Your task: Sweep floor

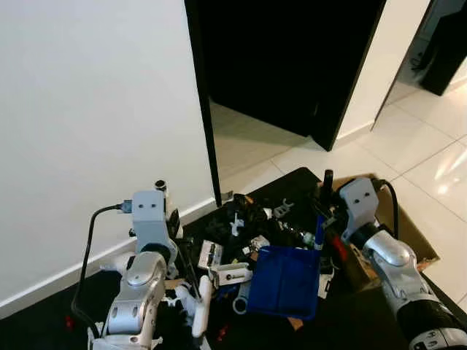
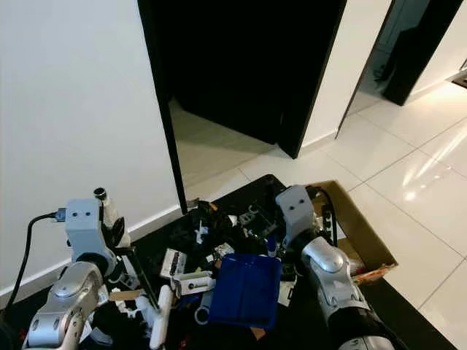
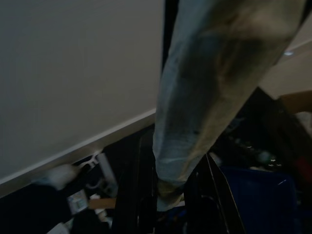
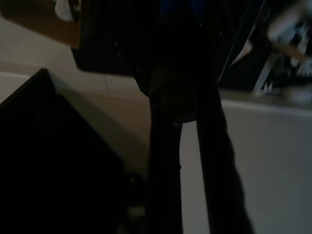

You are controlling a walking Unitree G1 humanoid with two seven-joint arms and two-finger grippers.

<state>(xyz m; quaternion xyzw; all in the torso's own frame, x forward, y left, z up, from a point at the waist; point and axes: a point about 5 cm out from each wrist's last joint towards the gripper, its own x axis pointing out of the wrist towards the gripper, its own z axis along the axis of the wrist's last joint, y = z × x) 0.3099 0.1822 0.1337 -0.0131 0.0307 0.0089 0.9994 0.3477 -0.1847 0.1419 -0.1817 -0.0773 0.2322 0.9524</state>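
A blue dustpan (image 1: 284, 281) rests on the black mat (image 1: 292, 182) amid a heap of small parts and scraps (image 1: 248, 222). Its upright handle (image 1: 327, 181) rises at the pan's right side, and my right gripper (image 1: 326, 213) is shut on it; in the right wrist view the dark handle (image 4: 170, 97) runs between the fingers. My left gripper (image 1: 174, 222) is shut on the pale broom handle (image 3: 209, 83), whose top end (image 1: 160, 186) sticks up by the wall. The broom's white lower part (image 1: 202, 310) lies left of the dustpan.
A white wall (image 1: 87, 109) and baseboard run along the left. A dark open doorway (image 1: 284, 58) lies ahead. An open cardboard box (image 1: 408, 233) sits at the mat's right edge. Glossy floor tiles (image 1: 438, 168) spread to the right.
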